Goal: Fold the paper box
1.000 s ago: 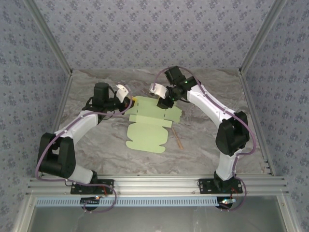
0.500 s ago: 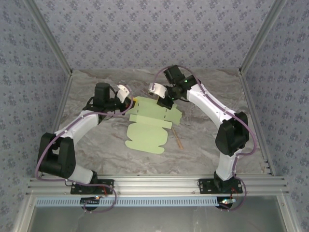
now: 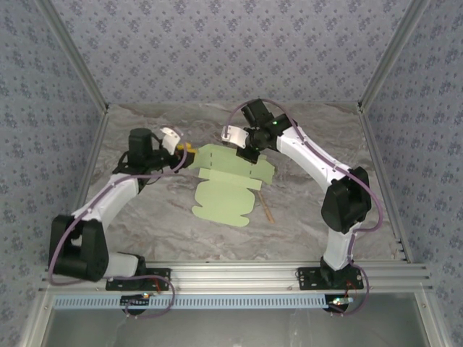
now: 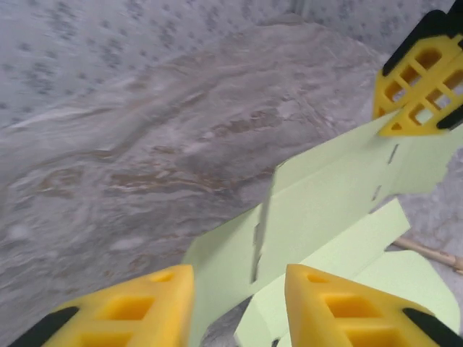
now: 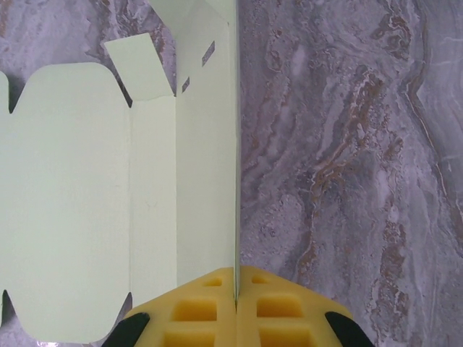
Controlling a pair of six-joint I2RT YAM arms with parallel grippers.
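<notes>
Right gripper: the right gripper (image 5: 236,283) was pinched tight on the far edge of the paper box (image 5: 65,188). The wrist view showed that card edge-on between the yellow fingers (image 5: 195,311).
Left gripper: the left gripper (image 4: 235,282) stood with its jaws partly apart and nothing clamped. A corner of the pale green card ran into the gap between them; whether either pad touched it could not be told.
Paper box: it lay mostly flat near the middle of the table (image 3: 145,217), a die-cut sheet with rounded flaps toward the near side. Its far panel was lifted along a crease, with small slots cut beside the fold.
Around it: a thin wooden stick (image 3: 268,211) lay on the marble just beside the sheet's near right flap, touching neither gripper.
In the way: each gripper sat at the far edge of the sheet, the left at the left corner and the right near the middle. The near flaps lay uncovered.
Right arm: it rose from its base at the near right, bent at the elbow and reached inward and away, wrist angled down onto the card.
Left arm: it swept from the near left base toward the far centre, forearm low and gripper pointing right at the sheet.
</notes>
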